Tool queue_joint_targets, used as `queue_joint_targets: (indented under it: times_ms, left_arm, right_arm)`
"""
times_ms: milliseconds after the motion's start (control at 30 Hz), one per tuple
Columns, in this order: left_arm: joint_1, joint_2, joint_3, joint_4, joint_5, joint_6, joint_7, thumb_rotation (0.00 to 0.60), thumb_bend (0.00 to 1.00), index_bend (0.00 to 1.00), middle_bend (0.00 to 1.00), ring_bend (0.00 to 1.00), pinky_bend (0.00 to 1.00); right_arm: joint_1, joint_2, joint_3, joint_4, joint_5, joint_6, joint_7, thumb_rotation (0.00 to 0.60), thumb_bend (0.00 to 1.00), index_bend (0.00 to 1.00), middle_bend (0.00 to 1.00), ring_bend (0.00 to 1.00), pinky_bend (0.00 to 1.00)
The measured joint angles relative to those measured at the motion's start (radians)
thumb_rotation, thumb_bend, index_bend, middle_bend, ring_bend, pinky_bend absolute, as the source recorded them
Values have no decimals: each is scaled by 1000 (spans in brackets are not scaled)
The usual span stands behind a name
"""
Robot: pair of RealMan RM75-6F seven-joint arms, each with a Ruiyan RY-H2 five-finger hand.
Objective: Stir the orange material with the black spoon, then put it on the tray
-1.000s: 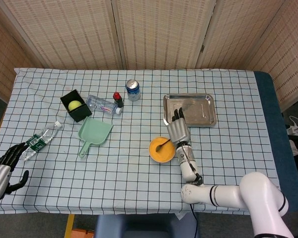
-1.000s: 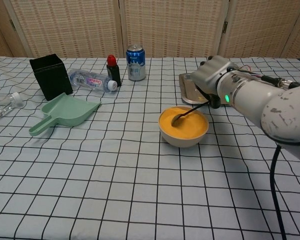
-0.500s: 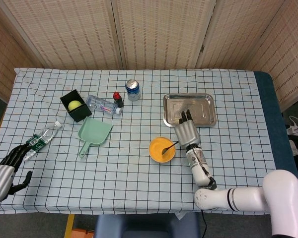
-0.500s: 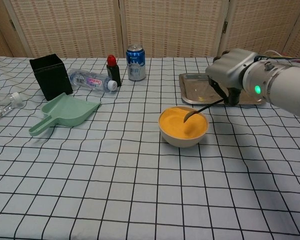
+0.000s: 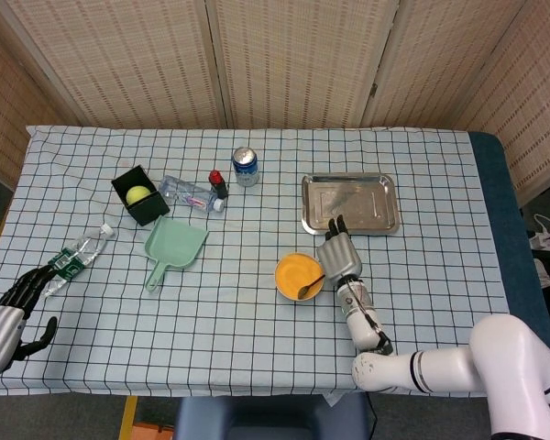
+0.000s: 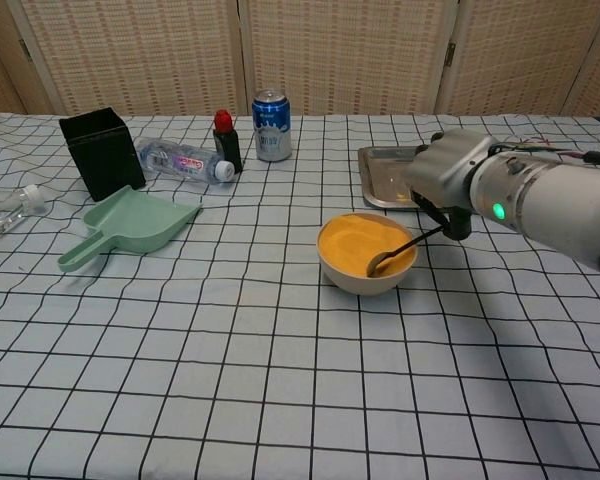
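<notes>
A bowl [image 5: 285,266] [image 6: 344,277] filled with orange material [image 5: 293,273] [image 6: 352,243] stands in the middle of the table. My right hand [image 5: 340,258] [image 6: 446,182] grips the black spoon [image 5: 308,286] [image 6: 394,255] by its handle, just right of the bowl. The spoon's tip is down in the orange material at the bowl's near right side. The metal tray [image 5: 350,203] [image 6: 388,184] lies behind the bowl, bare. My left hand [image 5: 9,311] hangs at the table's near left corner, fingers apart, holding nothing.
A black box [image 5: 139,194] [image 6: 102,152] with a yellow ball, two plastic bottles [image 5: 191,193] [image 5: 77,252], a small red-capped bottle [image 5: 218,183], a blue can [image 5: 246,166] [image 6: 271,124] and a green scoop [image 5: 172,249] [image 6: 128,227] lie on the left half of the checked cloth.
My right hand has swung the spoon through the bowl: from its left part, over to the far right, then down to the near right side.
</notes>
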Motion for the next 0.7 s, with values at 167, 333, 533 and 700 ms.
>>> queue_joint_targets:
  times_ms: [167, 333, 533, 700]
  left_arm:
    - [3, 3, 0, 5, 0, 6, -15, 600, 519, 0, 18, 0, 187]
    - [-2, 8, 2, 9, 2, -2, -49, 600, 519, 0, 18, 0, 188]
    - [-5, 11, 3, 19, 3, -6, -71, 600, 518, 0, 18, 0, 187]
    - [-5, 13, 2, 27, 1, -4, -90, 600, 518, 0, 17, 0, 187]
  right_arm:
    - [9, -42, 5, 59, 0, 8, -8, 600, 796, 1000, 248, 0, 8]
    - [19, -90, 24, 122, -5, 26, -14, 600, 796, 1000, 248, 0, 8]
    - [29, -141, 49, 180, -4, 45, -32, 600, 796, 1000, 248, 0, 8]
    - [38, -184, 77, 238, 5, 58, -52, 600, 796, 1000, 248, 0, 8]
